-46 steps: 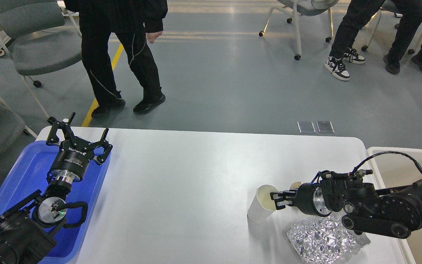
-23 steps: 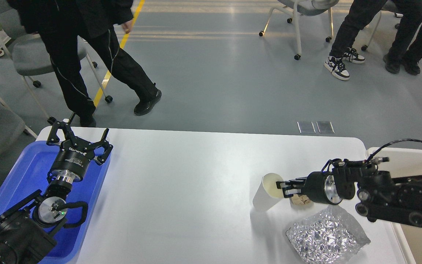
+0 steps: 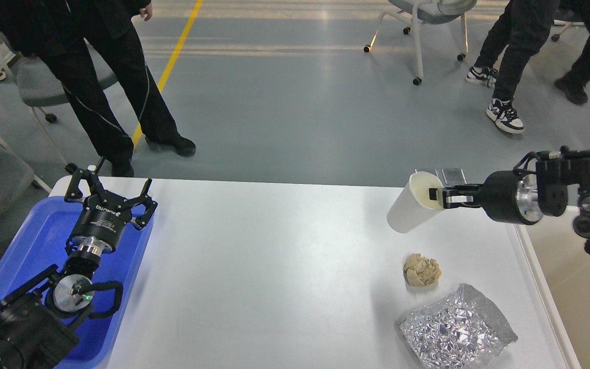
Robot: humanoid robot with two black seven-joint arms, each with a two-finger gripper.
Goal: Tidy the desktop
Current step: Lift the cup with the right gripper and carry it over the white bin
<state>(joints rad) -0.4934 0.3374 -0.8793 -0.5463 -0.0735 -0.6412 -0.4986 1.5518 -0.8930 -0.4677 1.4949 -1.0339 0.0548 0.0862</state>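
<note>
The white desktop (image 3: 274, 266) fills the lower middle of the head view. My right gripper (image 3: 436, 196) is shut on the rim of a white paper cup (image 3: 408, 212) and holds it tilted, lifted above the desktop's far right part. A crumpled beige paper ball (image 3: 421, 270) and a crinkled silver foil bag (image 3: 456, 333) lie on the desktop at the right. My left gripper (image 3: 108, 184) is open and empty, above the far end of the blue tray (image 3: 23, 256).
A beige bin (image 3: 576, 302) stands right of the desktop, below my right arm. A person in black (image 3: 95, 77) stands just behind the table's far left corner. Chairs and other people's legs are on the floor farther back.
My right gripper has lifted the cup off the desktop, up and to the right, uncovering the paper ball. The person in black has walked left. The left arm has not moved.
</note>
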